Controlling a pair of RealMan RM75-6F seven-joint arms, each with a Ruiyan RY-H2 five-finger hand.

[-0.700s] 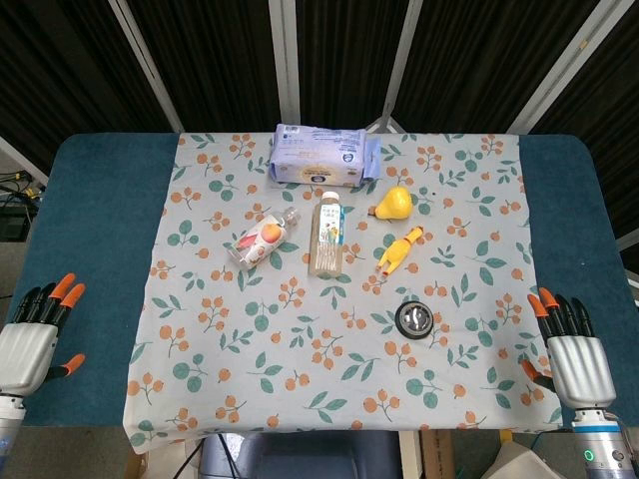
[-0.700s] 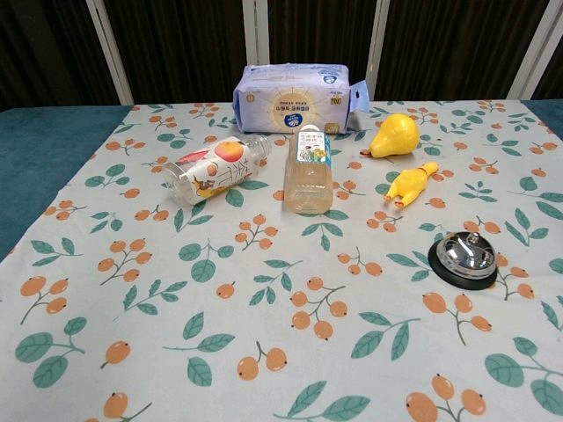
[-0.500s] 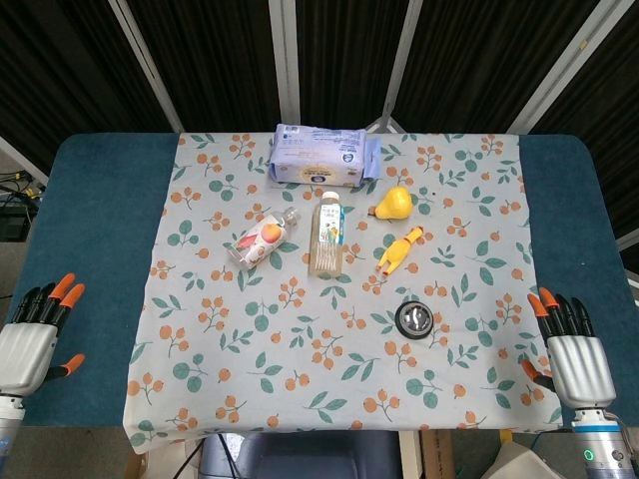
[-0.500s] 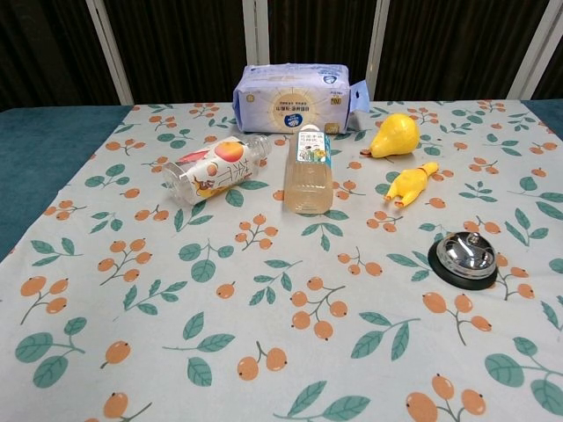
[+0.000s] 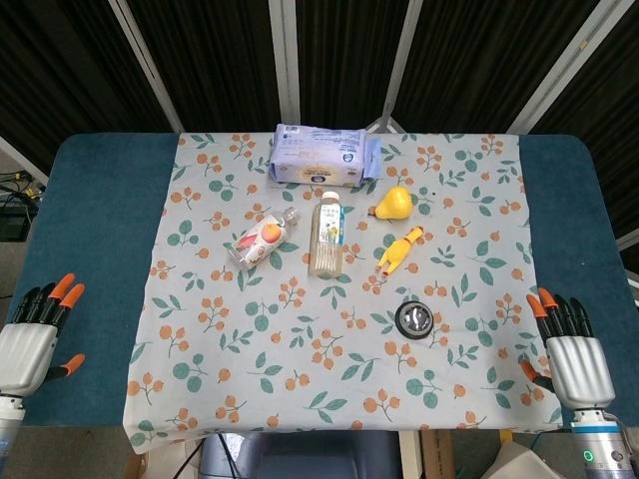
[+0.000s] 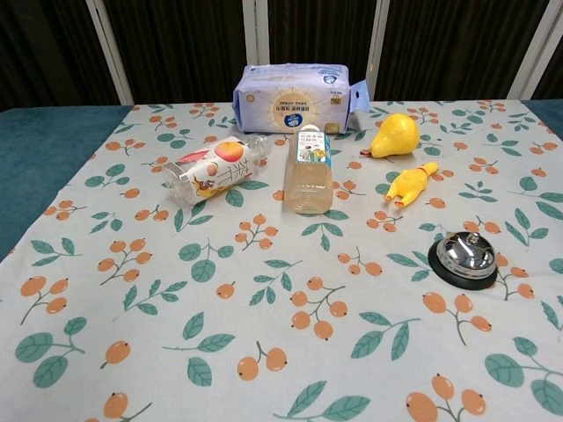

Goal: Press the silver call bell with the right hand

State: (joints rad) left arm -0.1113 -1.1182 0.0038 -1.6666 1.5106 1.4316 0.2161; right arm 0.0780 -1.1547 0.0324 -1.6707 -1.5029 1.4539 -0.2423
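Silver call bell (image 5: pixel 414 318) sits dome-up, untouched; right hand (image 5: pixel 571 349) released, fingers spread, well apart.

Two bottles lie on the cloth, one with a peach label (image 6: pixel 214 169) and one of pale drink (image 6: pixel 309 170). There's one call bell (image 6: pixel 464 258), one pear (image 6: pixel 393 136), one rubber chicken (image 6: pixel 410 184), one wipes pack (image 6: pixel 291 98), and two hands, left (image 5: pixel 30 339) and right (image 5: pixel 571 353).

blue table (image 5: pixel 95 200) under a leaf-and-berry printed cloth (image 5: pixel 300 339)
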